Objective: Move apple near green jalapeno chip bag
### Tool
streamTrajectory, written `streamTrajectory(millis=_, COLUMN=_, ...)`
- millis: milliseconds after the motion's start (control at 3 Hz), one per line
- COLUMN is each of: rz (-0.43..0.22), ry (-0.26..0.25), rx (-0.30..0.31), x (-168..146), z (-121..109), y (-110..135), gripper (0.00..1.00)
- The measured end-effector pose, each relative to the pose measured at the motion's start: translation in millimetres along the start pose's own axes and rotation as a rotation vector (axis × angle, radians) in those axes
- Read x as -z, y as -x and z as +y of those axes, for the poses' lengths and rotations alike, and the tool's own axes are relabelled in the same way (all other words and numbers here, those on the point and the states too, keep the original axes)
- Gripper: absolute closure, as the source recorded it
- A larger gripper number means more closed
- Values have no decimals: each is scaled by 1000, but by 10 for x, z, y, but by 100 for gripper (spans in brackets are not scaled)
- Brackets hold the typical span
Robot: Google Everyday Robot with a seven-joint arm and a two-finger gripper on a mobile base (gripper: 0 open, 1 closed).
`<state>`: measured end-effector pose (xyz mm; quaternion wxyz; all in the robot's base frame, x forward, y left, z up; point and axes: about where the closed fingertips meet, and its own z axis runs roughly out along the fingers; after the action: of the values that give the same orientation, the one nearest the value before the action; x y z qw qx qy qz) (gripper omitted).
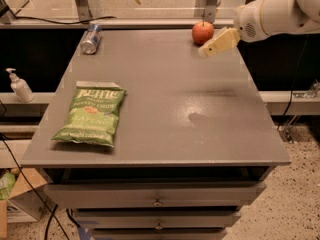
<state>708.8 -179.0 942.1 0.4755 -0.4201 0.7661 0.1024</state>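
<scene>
Apple (202, 32) sits far right on the worktop (165, 84). Gripper (210, 46) hangs just right of it; spread or pressed together, can't say. Green jalapeno chip bag (91, 115) lies near left, well apart.

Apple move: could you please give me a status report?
End effector beside small round red apple, back right. Flat green crinkly chip bag front left. Silver can clear of path.
</scene>
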Motion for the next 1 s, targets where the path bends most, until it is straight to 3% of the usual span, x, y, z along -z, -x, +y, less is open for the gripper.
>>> streamTrajectory(millis=667, rz=-15, ry=-29, rx=-40, x=-127, z=-46, y=-94, gripper=0)
streamTrajectory(millis=1000, rz=-53, ry=-56, rx=-67, x=-407, z=-117, y=-89, gripper=0)
